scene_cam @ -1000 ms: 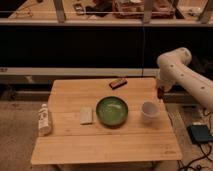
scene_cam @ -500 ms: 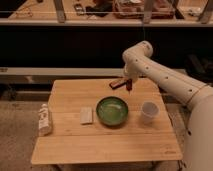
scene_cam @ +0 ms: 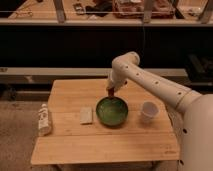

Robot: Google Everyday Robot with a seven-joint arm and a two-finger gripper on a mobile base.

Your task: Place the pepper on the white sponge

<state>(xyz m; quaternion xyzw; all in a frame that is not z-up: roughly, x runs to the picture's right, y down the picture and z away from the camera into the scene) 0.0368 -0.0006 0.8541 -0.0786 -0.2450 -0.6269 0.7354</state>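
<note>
Camera view, bent arm, end effector (scene_cam: 111, 91) by green bowl (scene_cam: 112, 112)

The white gripper (scene_cam: 110, 88) hangs over the green bowl's (scene_cam: 112, 113) far rim, a dark red item (scene_cam: 111, 92) at its tip; the off-white sponge (scene_cam: 86, 115) lies nearby.

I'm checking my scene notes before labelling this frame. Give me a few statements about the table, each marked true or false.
1. The hand is above the far rim of the green bowl. True.
2. The white sponge lies to the picture's right of the bowl. False: it lies to its left.
3. The white cup stands inside the bowl. False: it stands on the table, right of the bowl.
4. The bottle lies on its side near the table's left edge. True.
</note>
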